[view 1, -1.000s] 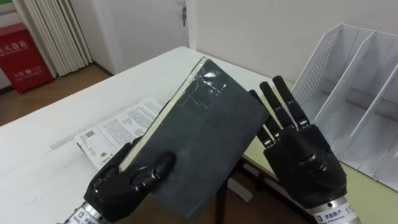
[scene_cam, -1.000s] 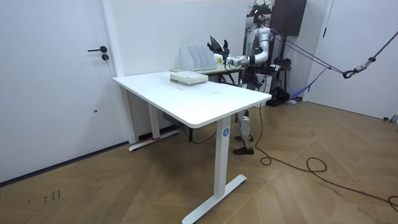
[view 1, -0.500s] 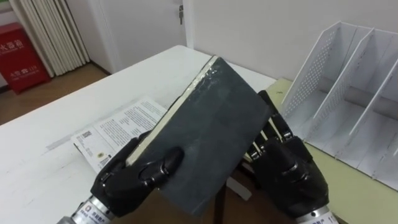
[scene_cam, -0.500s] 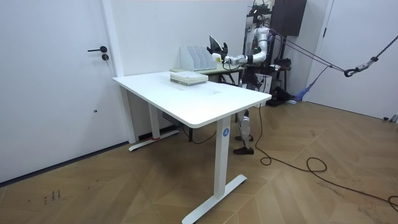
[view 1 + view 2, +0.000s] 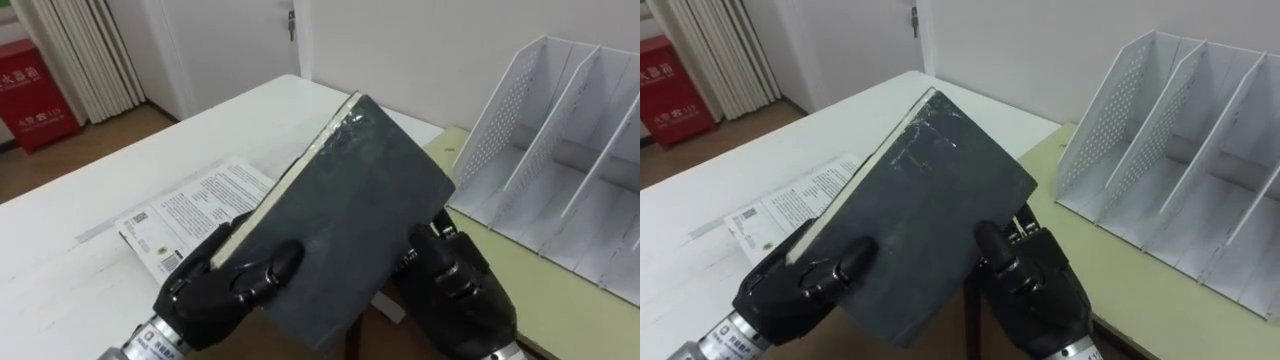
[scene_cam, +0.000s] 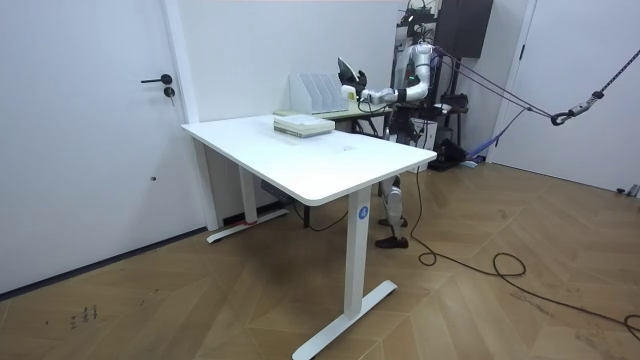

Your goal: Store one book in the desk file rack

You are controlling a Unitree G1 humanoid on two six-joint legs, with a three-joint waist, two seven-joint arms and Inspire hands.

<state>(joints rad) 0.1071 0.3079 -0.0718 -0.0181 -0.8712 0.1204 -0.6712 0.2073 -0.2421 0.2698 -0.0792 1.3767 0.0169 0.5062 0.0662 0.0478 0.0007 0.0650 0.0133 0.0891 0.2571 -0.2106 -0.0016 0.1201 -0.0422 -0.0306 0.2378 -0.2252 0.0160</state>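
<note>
My left hand (image 5: 215, 295) curls round the dark grey hardcover book (image 5: 350, 220), tilted upward; my right hand (image 5: 455, 295) sits at its lower right edge (grip hidden, I cannot tell). The white perforated metal file rack (image 5: 560, 130) stands apart, right of both hands.

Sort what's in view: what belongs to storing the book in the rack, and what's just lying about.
Job in hand: dark book, gripped by the left hand; right hand at the book's right edge; white file rack on the pale green desk.
Lying about: printed booklets on the white table; red cabinet at far left.
</note>
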